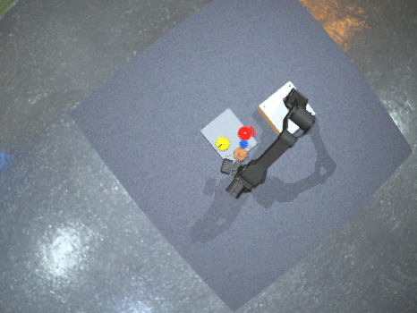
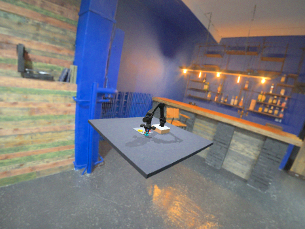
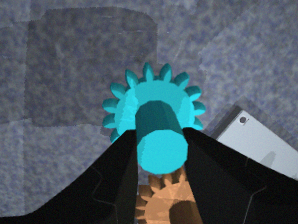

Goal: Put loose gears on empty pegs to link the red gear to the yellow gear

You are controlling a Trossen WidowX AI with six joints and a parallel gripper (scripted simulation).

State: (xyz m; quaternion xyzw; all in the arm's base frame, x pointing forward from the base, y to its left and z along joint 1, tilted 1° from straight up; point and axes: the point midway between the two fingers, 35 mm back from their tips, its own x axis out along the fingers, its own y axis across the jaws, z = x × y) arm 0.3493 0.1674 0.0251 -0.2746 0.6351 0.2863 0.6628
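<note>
Beside the near corner of the grey board point(image 1: 222, 122) point(image 3: 265, 145), the gripper point(image 3: 158, 137) is closed on the upright round handle of a cyan gear point(image 3: 155, 92) point(image 2: 146, 134), one black finger pressed to either side of it. Under that handle the toothed disc spreads wider than the fingers, apart from the board, with the dark blue-grey table top point(image 1: 148, 112) point(image 2: 154, 154) around it in the wrist view. Close by, at the lower edge of the same view, part of an orange-brown gear point(image 3: 167, 197) point(image 1: 240, 154) shows its teeth and a stubby handle of its own. From above, that gear lies at the board's edge, next to a small blue gear point(image 1: 243, 144), which sits between it and the red gear point(image 1: 242, 133). A curved red arrow point(image 1: 252, 131) runs along the outer side of the red gear. Across the board, the yellow gear point(image 1: 220, 144) with its black stripe sits apart from the red one. Over the table reaches the black arm point(image 1: 273, 154) point(image 2: 160, 111), its base set on a white-topped block point(image 1: 274, 104) point(image 2: 162, 131) with brown sides. Whether the blue and orange-brown gears sit flat cannot be told.
</note>
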